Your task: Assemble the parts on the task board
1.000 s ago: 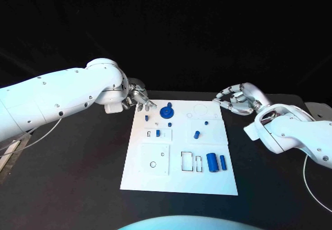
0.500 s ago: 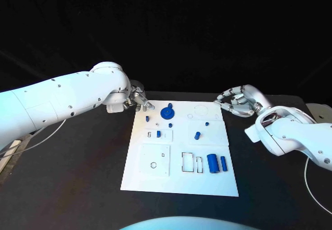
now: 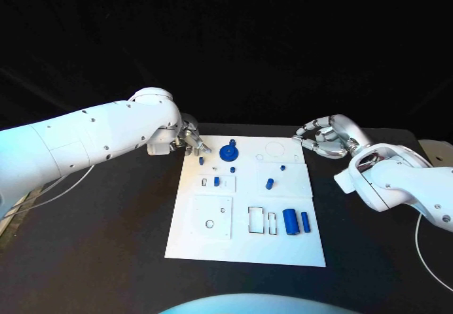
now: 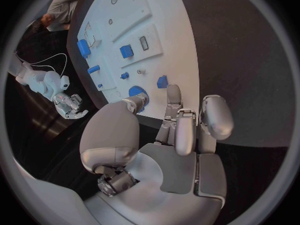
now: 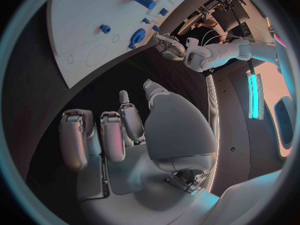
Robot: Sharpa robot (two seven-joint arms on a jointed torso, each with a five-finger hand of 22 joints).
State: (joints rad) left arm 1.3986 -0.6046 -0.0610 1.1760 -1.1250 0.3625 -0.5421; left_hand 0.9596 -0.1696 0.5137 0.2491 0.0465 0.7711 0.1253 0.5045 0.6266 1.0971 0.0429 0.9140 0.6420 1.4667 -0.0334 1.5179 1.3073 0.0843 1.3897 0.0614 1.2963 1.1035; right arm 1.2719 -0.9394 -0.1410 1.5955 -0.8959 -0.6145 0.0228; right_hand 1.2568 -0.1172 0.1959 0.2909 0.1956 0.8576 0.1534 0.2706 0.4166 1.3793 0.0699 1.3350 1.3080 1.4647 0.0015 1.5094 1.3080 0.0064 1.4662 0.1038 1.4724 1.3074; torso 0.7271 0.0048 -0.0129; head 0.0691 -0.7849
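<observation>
Board (image 3: pixel 247 245) is laid flat in the middle of the black table (image 3: pixel 104 261), which probably makes sense since both arms can get at it from either side. Blue parts are scattered over it: a gear (image 3: pixel 228 154) near the far edge, a small peg (image 3: pixel 202 159) just left of the gear, another peg (image 3: pixel 232 170) just in front of it, a block (image 3: pixel 216 181) further toward the near side, and two cylinders (image 3: pixel 296 222) down by the near right corner, next to what look like empty rectangular slots. Nothing seems to be seated properly yet, so the job is judged to be at its start. The left hand (image 3: pixel 188 140) is held at the far left corner of the board, right beside the small peg left of the gear; nothing is gripped, and the fingers (image 4: pixel 177 115) are stretched out over the board edge toward the gear in the wrist view, so a pick of that peg or the gear is likely being lined up. The right hand (image 3: pixel 321 137) is parked off the far right corner of the board, fingers curled in on nothing, likely kept out of the way until needed.
</observation>
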